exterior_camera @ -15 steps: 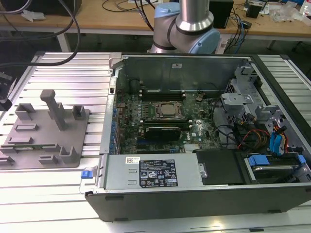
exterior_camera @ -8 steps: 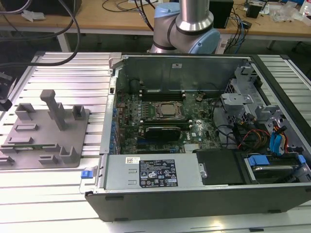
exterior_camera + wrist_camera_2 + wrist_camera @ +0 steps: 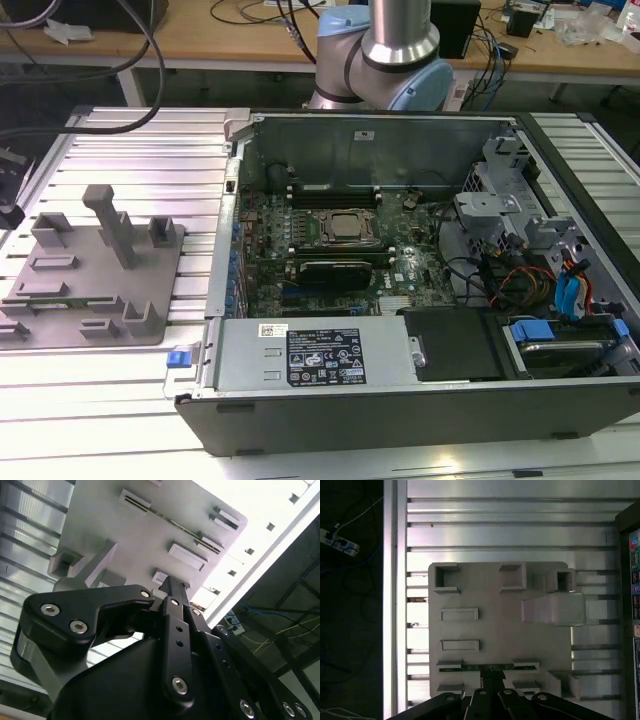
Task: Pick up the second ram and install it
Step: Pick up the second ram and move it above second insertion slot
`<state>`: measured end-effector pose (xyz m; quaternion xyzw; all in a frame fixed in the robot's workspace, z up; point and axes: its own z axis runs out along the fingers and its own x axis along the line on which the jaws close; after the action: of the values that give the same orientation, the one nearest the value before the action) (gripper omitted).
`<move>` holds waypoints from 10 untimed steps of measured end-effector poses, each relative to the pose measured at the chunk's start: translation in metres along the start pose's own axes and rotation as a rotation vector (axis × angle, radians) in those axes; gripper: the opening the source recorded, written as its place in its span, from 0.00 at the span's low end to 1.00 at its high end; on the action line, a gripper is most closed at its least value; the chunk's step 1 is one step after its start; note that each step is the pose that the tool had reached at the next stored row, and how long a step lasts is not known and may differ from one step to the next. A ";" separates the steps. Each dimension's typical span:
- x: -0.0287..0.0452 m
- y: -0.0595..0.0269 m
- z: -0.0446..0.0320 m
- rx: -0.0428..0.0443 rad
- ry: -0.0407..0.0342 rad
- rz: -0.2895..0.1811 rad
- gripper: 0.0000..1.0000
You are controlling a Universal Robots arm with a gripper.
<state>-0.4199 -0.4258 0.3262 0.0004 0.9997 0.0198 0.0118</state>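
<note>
Your gripper (image 3: 492,676) has its fingertips (image 3: 173,596) drawn together, no gap showing, and nothing is held. It hangs above the grey fixture plate (image 3: 505,630), clear of it. The second ram (image 3: 465,668), a thin green stick, stands on edge in that plate with its ends caught in small fixture blocks (image 3: 450,664). In the first wrist view the tips sit over its middle. The stick is not yet picked up.

Three things could go wrong:

- **Closed fingers:** a descent like this would land the tips on the stick's top edge instead of around it, which could crack the board or jam it in the blocks.
- **Knuckle direction:** the knuckles spread along the same line as the stick, so I judge the jaws would close along its length, not across its flat faces.
- **Alignment:** the two wrist views put the tips over different parts of the plate, so the centring you see is only apparent from up here.

Further out, the plate lies on the slotted aluminium table (image 3: 130,150). The open computer case (image 3: 300,395) stands at the exterior view's right of it, well apart from the ram. Its black memory slots (image 3: 330,188) lie just beside the CPU socket (image 3: 345,228), with loose cables (image 3: 500,285) near, and a tilted stick could snag there.
</note>
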 end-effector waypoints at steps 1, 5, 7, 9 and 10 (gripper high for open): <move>0.0005 0.0000 0.0004 0.0125 0.0022 -0.053 0.08; 0.0011 0.0000 0.0011 0.0465 0.0062 -0.143 0.08; 0.0018 0.0001 0.0017 0.0879 0.0101 -0.197 0.08; 0.0023 0.0001 0.0021 0.1154 0.0126 -0.232 0.08; 0.0023 0.0001 0.0022 0.1213 0.0131 -0.239 0.08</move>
<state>-0.4222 -0.4256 0.3240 -0.1183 0.9921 -0.0423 0.0075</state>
